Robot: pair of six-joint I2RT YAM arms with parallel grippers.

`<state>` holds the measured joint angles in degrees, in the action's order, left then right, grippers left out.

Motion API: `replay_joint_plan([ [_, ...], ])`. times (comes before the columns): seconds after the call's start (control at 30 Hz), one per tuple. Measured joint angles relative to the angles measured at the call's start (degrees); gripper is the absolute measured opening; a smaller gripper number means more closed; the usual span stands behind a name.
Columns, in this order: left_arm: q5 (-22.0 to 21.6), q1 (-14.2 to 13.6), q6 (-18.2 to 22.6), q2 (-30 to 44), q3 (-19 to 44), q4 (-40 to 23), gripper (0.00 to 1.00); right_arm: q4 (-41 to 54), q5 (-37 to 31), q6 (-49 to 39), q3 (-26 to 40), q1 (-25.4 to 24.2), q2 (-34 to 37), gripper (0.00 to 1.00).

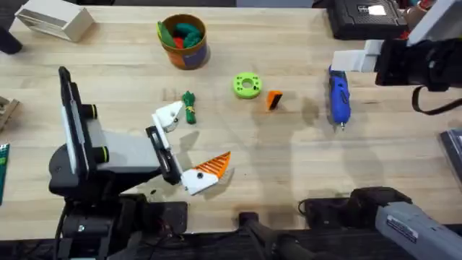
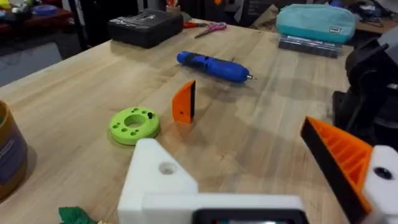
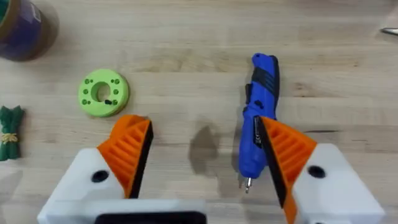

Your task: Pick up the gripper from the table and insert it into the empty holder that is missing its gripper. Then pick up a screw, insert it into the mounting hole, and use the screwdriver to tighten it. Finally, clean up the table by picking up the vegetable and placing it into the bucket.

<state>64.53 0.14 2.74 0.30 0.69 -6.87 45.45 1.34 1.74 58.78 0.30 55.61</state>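
The loose orange gripper (image 1: pixel 274 99) (image 2: pixel 185 102) stands on the table (image 1: pixel 289 166) between the lime-green ring (image 1: pixel 247 85) (image 3: pixel 102 93) and the blue screwdriver (image 1: pixel 338 97) (image 3: pixel 258 118). A small black piece sits on the ring; I cannot tell if it is a screw. My left gripper (image 1: pixel 193 141) (image 2: pixel 236 149) is open: one side is the bare white holder (image 1: pixel 170 115) (image 2: pixel 161 180), the other bears an orange striped finger (image 1: pixel 213 166). The dark-green vegetable (image 1: pixel 189 107) (image 3: pixel 11 130) lies beside the bare holder. My right gripper (image 1: pixel 357 61) (image 3: pixel 202 143) hangs open above the screwdriver. The bucket (image 1: pixel 184 40) stands farther back.
The bucket holds several toy vegetables. A white box (image 1: pixel 54 20) sits at the back left and a black case (image 1: pixel 361 18) (image 2: pixel 146 26) at the back right. Scissors (image 2: pixel 208 28) and a teal pouch (image 2: pixel 314 22) lie beyond the screwdriver.
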Motion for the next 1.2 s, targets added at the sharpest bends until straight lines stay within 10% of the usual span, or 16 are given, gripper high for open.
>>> replay_joint_plan([
  [0.63,0.0,0.0,0.0,0.0,0.0,0.0,0.987,8.1,0.7,0.0,1.8,1.4,0.4,0.991],
  [1.2,0.0,0.0,0.0,0.0,0.0,0.0,0.987,18.8,-1.6,11.8,19.8,24.0,20.9,0.991],
])
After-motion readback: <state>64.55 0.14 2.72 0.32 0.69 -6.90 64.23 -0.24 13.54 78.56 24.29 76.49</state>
